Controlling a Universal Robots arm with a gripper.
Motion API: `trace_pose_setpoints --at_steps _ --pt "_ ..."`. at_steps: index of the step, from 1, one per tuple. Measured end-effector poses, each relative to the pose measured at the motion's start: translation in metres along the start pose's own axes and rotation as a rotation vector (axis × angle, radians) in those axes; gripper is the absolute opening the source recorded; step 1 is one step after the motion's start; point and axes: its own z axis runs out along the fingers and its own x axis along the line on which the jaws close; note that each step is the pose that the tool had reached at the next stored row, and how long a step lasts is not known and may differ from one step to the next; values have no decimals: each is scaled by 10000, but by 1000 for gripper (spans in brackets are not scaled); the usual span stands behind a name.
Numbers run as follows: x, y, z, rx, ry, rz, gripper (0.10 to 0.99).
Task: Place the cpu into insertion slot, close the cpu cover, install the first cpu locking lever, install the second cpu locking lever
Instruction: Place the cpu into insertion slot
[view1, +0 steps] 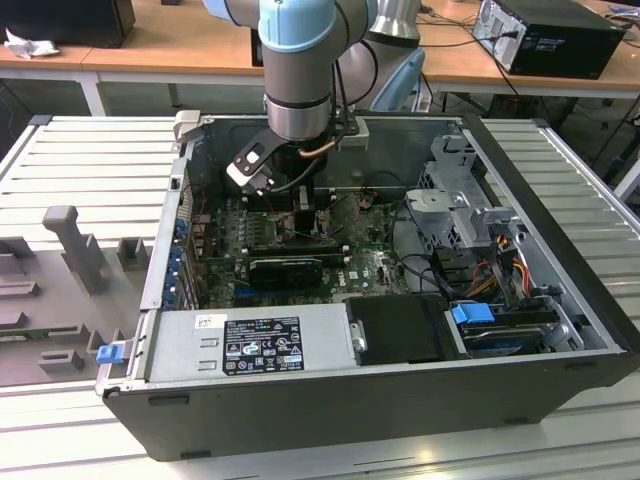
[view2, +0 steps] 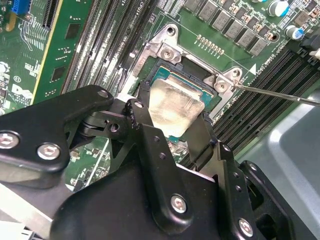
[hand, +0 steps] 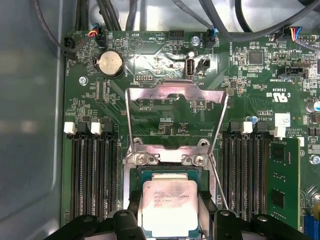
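Observation:
My gripper (view2: 172, 114) (hand: 170, 212) is shut on the cpu (view2: 176, 105) (hand: 170, 202), a pale silver square chip, with one black finger on each of two opposite edges. The chip sits level over the insertion slot (hand: 165, 159) (view2: 165, 50), inside its silvery rim; whether it is fully seated I cannot tell. The cpu cover (hand: 175, 92), a thin metal frame, stands swung open beyond the socket. A thin wire locking lever (hand: 220, 180) (view2: 280, 95) runs beside the socket, raised. In the exterior view the gripper (view1: 303, 205) reaches down into the open computer case.
Black memory slots (hand: 92, 175) flank the socket on both sides. A green card (hand: 282, 180) stands close by. A coin battery (hand: 109, 64) and cables (hand: 220, 25) lie beyond the cover. The case wall (view1: 165, 250), power supply (view1: 250, 345) and drive cage (view1: 460, 195) ring the board.

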Motion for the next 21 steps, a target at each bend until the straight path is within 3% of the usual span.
trace_pose_setpoints --at_steps 8,10,15,21 --pt "-2 1 2 -2 1 -1 529" --pt "-2 1 2 -1 2 -1 608" --pt "-3 1 1 -1 2 -1 608" --pt "-2 4 -57 -1 2 -1 592"
